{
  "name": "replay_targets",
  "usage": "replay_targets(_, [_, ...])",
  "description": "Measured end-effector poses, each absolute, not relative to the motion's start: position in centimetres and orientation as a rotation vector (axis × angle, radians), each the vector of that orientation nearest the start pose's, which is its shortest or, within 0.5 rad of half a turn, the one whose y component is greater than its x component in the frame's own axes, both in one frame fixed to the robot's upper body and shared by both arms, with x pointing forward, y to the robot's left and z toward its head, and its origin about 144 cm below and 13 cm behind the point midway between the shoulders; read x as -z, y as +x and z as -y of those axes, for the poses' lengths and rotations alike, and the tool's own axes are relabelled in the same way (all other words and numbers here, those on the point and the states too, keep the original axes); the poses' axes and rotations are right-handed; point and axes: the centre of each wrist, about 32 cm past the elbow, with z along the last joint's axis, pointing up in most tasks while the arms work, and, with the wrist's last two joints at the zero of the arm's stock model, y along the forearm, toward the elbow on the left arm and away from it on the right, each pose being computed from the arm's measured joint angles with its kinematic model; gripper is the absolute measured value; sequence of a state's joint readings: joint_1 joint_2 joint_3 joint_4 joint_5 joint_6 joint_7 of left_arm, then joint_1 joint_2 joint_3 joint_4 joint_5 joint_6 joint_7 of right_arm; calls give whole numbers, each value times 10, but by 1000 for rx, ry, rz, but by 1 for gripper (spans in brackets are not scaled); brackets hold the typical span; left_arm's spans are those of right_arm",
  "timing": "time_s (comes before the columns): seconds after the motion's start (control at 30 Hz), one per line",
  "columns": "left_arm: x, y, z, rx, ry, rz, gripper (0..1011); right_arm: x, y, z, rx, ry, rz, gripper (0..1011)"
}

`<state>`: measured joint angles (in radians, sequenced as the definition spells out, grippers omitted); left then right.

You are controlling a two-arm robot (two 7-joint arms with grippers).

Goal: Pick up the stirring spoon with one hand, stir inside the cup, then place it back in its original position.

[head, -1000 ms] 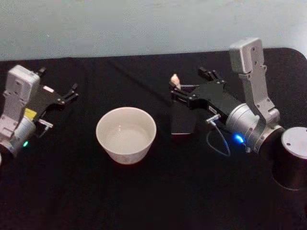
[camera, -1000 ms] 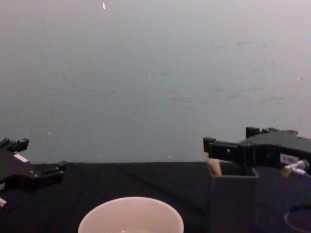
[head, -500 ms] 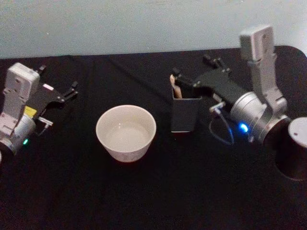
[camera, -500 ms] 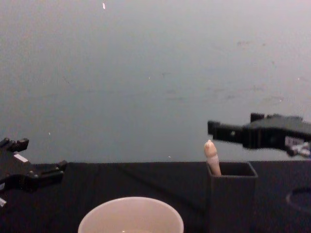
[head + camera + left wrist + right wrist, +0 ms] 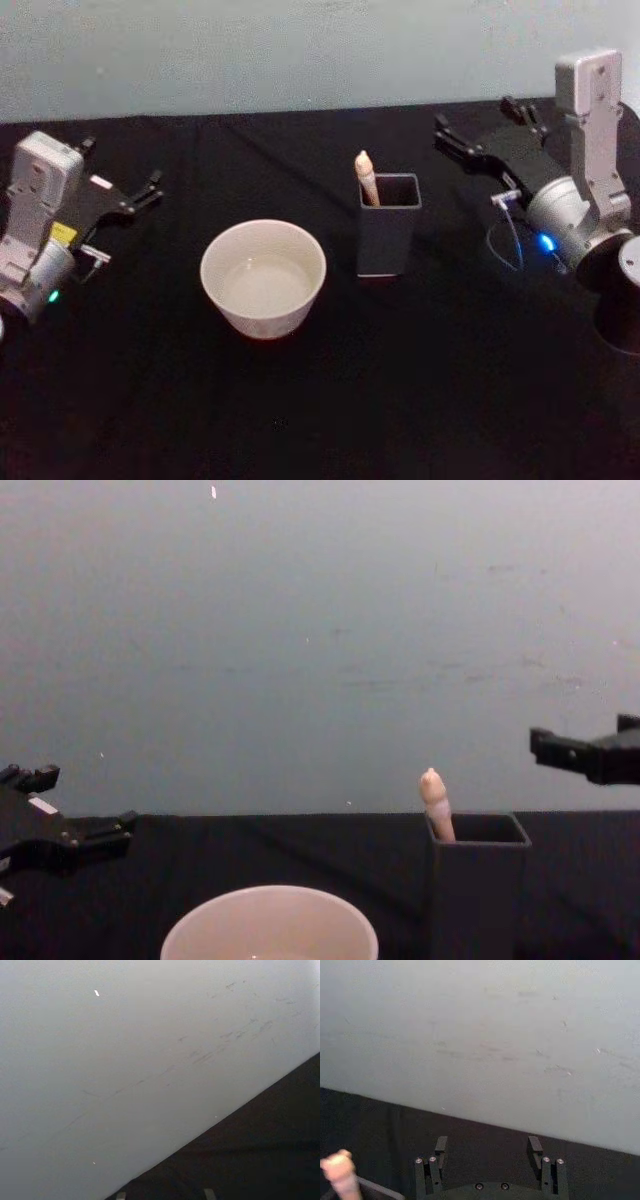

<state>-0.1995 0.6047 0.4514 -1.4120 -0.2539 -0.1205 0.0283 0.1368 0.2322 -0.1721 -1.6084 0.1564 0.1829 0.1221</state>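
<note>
Your spoon stands in the holder beside the cup, light, slim and likely slippery, so pinch its wooden tip; the right claw hangs open and empty nearby, the left claw parked open.

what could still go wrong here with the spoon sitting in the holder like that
The stirring spoon leans against one corner of the narrow dark holder, handle poking above the rim, so a nudge might tip both. The open right gripper is beside it, apart; a sideways swing could clip the handle. The cup stands close on the holder's other side and might get hit if the holder topples.
</note>
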Motion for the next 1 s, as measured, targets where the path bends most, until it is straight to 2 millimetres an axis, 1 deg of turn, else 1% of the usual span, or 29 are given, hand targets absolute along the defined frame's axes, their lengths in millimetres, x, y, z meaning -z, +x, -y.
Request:
replay_targets(0.17, [-1140,489,-310,-1248,304,285,1001,-1177,496,247,1304,-149,25,1003])
replay_targets(0.33, [-1140,489,-310,-1248,304,285,1001,-1163,498,247,1307,-195,7,1003])
replay_targets(0.47, [-1140,489,-310,-1248,304,285,1001,-1157,498,246,1303,-227,-6,1003])
replay_targets(1.0, [-1140,489,-310,-1248,304,285,1001,-1156,498,246,1300,-233,-7,1003])
